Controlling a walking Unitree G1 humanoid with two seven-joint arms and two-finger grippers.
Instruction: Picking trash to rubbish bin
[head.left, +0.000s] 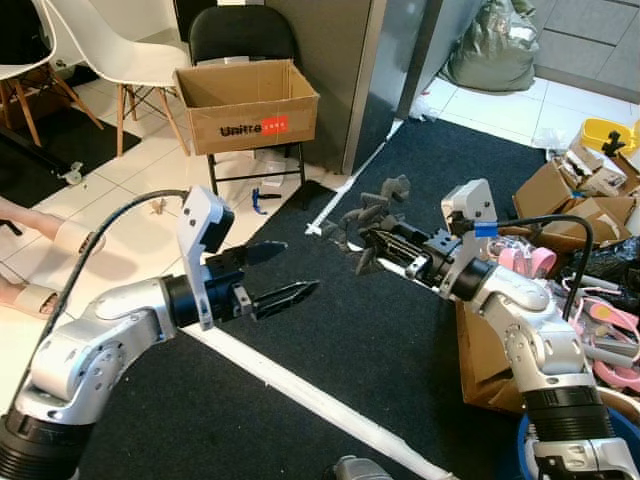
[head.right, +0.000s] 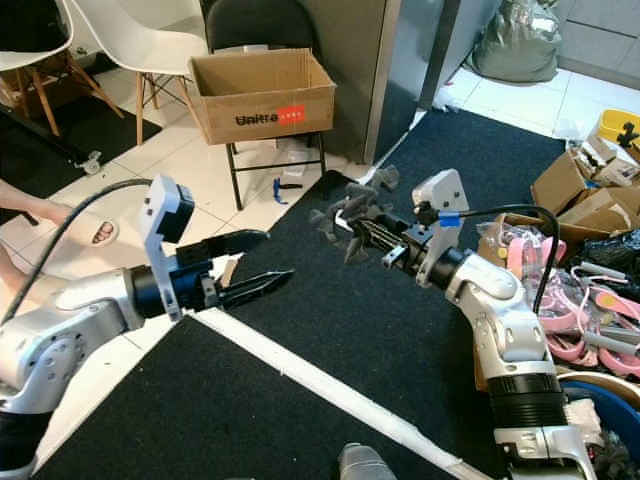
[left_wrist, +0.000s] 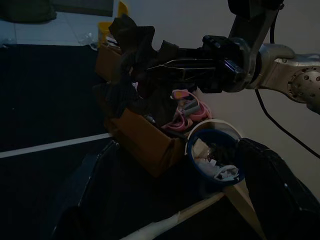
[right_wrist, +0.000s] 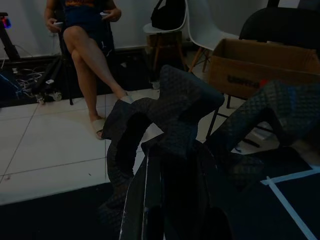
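Observation:
A crumpled piece of dark grey quilted foam hangs in the air over the black carpet, with my right gripper shut on it. The right wrist view shows the same foam bunched over the fingers. My left gripper is held out level to the left of the foam, open and holding nothing. A blue round bin with white scraps inside stands on the floor below my right arm, its rim at the lower right.
An open brown carton rests on a black chair ahead. A white tape line crosses the carpet. Cardboard boxes with pink items crowd the right side. A person sits at the left, a foot on the tiles.

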